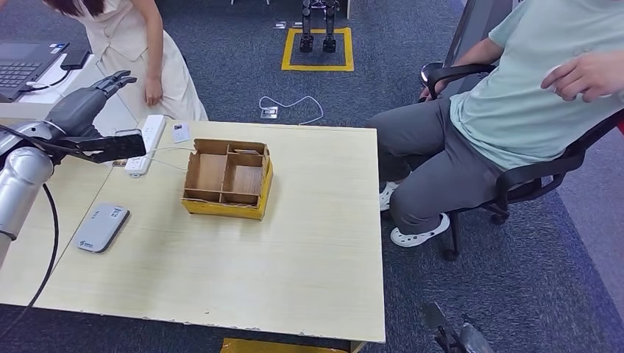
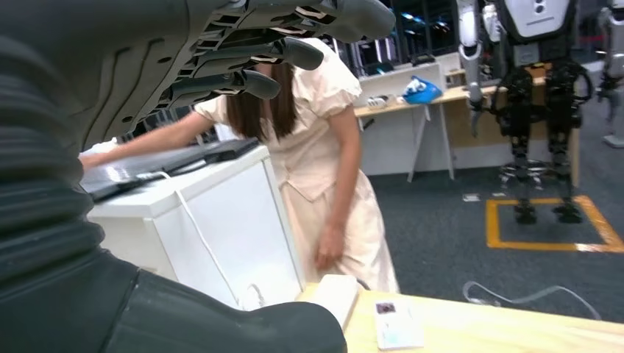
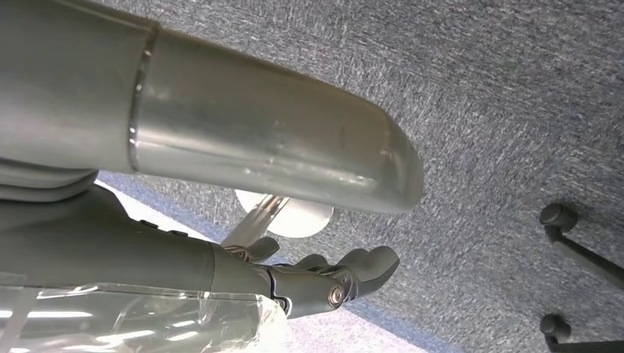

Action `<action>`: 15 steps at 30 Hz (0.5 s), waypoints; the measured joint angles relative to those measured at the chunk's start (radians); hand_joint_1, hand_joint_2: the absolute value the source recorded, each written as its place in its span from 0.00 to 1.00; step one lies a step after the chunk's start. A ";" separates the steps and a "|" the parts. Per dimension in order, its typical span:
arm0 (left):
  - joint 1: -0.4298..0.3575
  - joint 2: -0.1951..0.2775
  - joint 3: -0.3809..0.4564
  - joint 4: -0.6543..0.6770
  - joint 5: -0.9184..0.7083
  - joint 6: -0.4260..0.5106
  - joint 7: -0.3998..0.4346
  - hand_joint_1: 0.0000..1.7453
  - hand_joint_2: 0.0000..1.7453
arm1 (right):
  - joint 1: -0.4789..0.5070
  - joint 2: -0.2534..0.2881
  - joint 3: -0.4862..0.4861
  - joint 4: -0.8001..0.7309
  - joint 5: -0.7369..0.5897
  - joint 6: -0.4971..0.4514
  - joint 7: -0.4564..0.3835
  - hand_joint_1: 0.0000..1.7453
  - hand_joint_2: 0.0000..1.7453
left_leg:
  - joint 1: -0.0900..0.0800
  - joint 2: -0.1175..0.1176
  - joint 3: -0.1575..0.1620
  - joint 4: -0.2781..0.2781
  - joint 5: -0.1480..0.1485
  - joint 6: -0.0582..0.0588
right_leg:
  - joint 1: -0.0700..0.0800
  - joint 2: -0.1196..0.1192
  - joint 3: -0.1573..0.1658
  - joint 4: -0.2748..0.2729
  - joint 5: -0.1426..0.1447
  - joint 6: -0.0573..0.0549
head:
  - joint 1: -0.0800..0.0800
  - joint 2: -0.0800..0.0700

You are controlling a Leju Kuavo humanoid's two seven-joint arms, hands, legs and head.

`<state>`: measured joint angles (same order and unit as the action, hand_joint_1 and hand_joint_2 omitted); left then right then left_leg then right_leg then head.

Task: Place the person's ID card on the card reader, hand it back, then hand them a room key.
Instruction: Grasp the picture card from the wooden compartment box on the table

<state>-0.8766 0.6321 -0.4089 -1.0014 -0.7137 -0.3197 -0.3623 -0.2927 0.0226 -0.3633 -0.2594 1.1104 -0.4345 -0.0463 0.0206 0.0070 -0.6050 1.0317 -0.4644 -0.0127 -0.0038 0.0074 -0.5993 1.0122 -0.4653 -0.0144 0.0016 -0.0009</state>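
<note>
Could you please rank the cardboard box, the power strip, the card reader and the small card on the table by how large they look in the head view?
1. Cardboard box
2. Card reader and power strip, too alike to rank; the hand partly hides the strip
3. Small card

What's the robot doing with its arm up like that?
The robot's left hand is raised over the far left of the pale wooden table, fingers spread and holding nothing. A small white ID card lies near the table's far edge, beside a white power strip. The grey card reader sits bare. The right hand hangs over the carpet.
</note>
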 joint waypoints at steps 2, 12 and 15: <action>-0.003 0.032 -0.025 -0.027 0.064 -0.033 0.013 0.00 1.00 | 0.001 -0.002 0.000 0.000 -0.001 -0.001 -0.001 0.00 0.00 | 0.000 0.001 0.000 0.000 0.000 0.000 | 0.000 0.001 0.000 0.000 0.000 0.000 | 0.000 0.000; -0.078 0.275 -0.228 -0.249 0.230 -0.174 0.081 0.00 1.00 | 0.004 -0.012 -0.013 0.000 -0.006 -0.008 0.001 0.00 0.00 | 0.000 0.002 -0.001 0.000 0.000 0.000 | 0.000 0.002 -0.001 0.000 0.000 0.000 | 0.000 0.000; -0.069 0.367 -0.273 -0.382 0.307 -0.166 0.137 0.00 1.00 | 0.007 -0.015 -0.021 0.000 -0.012 -0.011 0.003 0.00 0.00 | 0.000 0.002 -0.001 0.000 -0.001 0.000 | 0.000 0.002 -0.001 0.000 0.000 0.000 | 0.000 0.000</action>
<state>-0.9454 0.9990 -0.6821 -1.3834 -0.4070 -0.4852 -0.2252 -0.2855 0.0078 -0.3842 -0.2598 1.0981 -0.4459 -0.0432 0.0206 0.0093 -0.6058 1.0314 -0.4649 -0.0128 -0.0038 0.0097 -0.6007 1.0119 -0.4657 -0.0143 0.0016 -0.0009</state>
